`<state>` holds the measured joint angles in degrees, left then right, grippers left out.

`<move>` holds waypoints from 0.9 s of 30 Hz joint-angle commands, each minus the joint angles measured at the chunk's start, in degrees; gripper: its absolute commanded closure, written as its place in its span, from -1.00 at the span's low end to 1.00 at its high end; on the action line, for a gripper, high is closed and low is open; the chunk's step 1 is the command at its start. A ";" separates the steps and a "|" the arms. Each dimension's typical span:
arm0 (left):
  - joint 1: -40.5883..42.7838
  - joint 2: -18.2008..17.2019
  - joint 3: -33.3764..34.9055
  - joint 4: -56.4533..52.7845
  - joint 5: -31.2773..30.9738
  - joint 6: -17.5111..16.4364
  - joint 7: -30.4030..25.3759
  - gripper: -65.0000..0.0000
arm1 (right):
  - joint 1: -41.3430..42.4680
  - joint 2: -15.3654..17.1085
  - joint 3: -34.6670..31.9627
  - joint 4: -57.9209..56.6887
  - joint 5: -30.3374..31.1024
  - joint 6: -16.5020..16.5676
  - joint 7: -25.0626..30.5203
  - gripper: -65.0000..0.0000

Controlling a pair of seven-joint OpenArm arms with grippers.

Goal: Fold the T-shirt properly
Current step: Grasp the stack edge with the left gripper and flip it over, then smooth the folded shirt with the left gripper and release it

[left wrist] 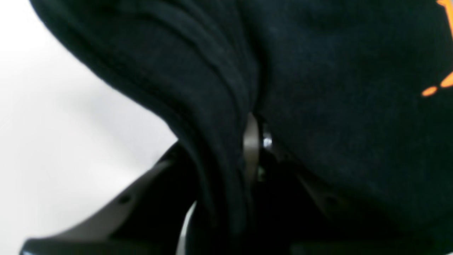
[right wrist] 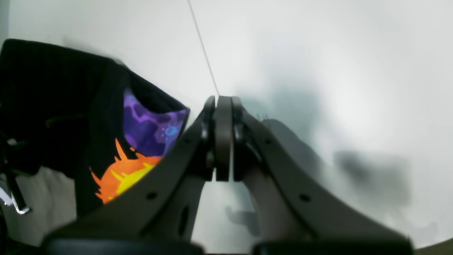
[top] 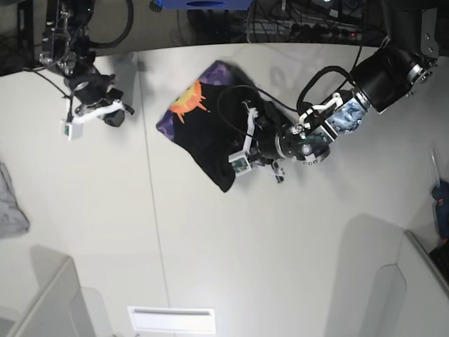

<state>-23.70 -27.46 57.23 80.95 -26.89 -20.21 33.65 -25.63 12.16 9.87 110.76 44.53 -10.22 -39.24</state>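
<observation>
The black T-shirt (top: 214,144) lies bunched on the white table at upper centre, with its orange sun and purple print (top: 188,105) facing up at its left end. My left gripper (top: 247,144) is at the shirt's right edge. In the left wrist view the gripper (left wrist: 253,127) is shut on a fold of the black T-shirt (left wrist: 336,106), and cloth drapes over both fingers. My right gripper (top: 114,116) is apart from the shirt, at upper left. In the right wrist view it (right wrist: 223,102) is shut and empty above bare table, with the T-shirt (right wrist: 63,99) to its left.
A small grey cloth (top: 10,200) lies at the table's left edge. White bins stand at lower left (top: 42,302) and lower right (top: 414,288). A blue tool (top: 442,200) is at the right edge. Cables and gear (top: 295,21) line the back.
</observation>
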 commanded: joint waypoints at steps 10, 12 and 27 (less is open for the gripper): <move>0.45 5.18 1.19 -0.90 30.02 -15.18 5.34 1.00 | -4.31 -5.00 1.78 1.02 0.08 0.50 5.62 1.00; 0.19 6.23 1.19 -0.82 32.57 -17.99 5.25 1.00 | -4.48 -6.14 2.13 1.02 0.08 0.50 5.62 1.00; -0.25 9.84 1.27 -2.66 34.94 -19.22 -0.02 1.00 | -6.42 -6.76 1.87 0.84 0.08 0.42 5.62 1.00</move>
<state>-24.64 -17.21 57.60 79.70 7.90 -37.39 31.16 -31.86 5.02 11.73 110.85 44.51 -10.24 -34.48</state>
